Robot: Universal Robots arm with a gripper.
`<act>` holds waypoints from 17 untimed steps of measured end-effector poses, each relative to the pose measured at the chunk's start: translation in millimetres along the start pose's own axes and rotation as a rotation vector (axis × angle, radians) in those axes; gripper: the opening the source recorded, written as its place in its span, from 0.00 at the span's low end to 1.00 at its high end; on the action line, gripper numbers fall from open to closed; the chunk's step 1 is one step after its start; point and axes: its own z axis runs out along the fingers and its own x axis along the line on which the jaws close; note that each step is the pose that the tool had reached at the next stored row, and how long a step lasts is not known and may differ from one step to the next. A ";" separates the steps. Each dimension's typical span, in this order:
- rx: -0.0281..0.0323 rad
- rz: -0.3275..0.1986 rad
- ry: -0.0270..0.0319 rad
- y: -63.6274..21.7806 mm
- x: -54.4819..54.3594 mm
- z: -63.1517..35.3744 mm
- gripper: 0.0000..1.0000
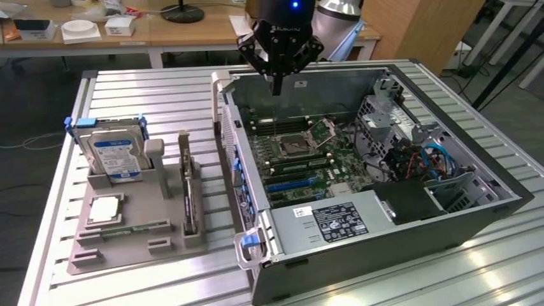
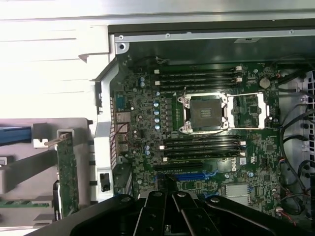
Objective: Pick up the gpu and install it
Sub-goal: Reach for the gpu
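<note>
The gpu (image 1: 187,191) stands on its long edge in a slot of the grey holder (image 1: 127,245), at the exterior view's left of the open computer case (image 1: 399,229). The wrist view shows the gpu (image 2: 66,174) as a narrow green board beside the case wall. My gripper (image 1: 276,88) hangs high above the rear of the motherboard (image 1: 306,153), well apart from the gpu. Its fingers are shut together, pointing down, with nothing between them. In the wrist view the gripper (image 2: 167,223) sits over the board near the blue card slot (image 2: 187,175).
The holder also carries a silver blue-labelled hard drive (image 1: 114,153), a processor chip (image 1: 104,210) and a narrow memory stick (image 1: 136,228). Inside the case are the processor socket (image 2: 204,113), memory slots, a power supply (image 1: 340,220) and drive cages with cables (image 1: 425,159).
</note>
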 end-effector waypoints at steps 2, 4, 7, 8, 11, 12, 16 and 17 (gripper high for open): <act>0.0000 0.000 0.0001 -0.2 2.8 0.2 0.11; 0.0000 0.000 0.0000 -0.4 5.4 0.4 0.11; 0.0000 0.000 0.0001 -0.7 9.2 0.6 0.11; 0.0000 0.000 0.0000 -0.8 10.4 0.7 0.11; 0.0000 0.000 0.0000 -1.1 13.8 1.0 0.11; 0.0000 0.000 0.0000 -1.2 15.0 1.1 0.11; 0.0000 0.000 0.0000 -1.5 19.2 1.4 0.11; 0.0001 0.000 0.0000 -1.6 20.2 1.5 0.11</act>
